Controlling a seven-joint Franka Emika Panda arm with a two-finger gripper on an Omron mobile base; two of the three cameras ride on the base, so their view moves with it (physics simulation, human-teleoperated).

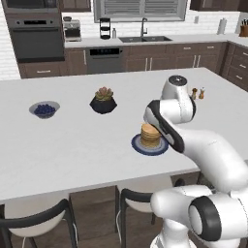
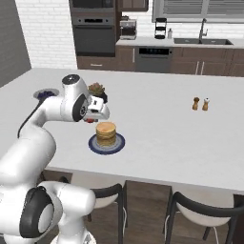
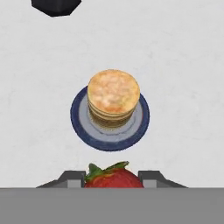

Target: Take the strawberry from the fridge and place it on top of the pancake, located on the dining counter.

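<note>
Jaws clamped on the strawberry (image 3: pixel 114 178), held above the tabletop (image 1: pixel 72 150) just short of the pancake (image 3: pixel 113 98) stack, likely staging the drop on top. Berry is red with green leaves, pinched between both fingertips (image 3: pixel 73 178). Stack sits centred on its blue plate (image 3: pixel 78 118), top clear, gripper (image 2: pixel 88 119) beside it

The large matt white stone-like dining counter (image 1: pixel 58 145) is looking smooth. The round dark blue plate (image 3: pixel 81 124) is appearing glazed, the golden-tan pancake stack (image 3: pixel 113 97) showing a matt, spongy, mottled surface.
</note>
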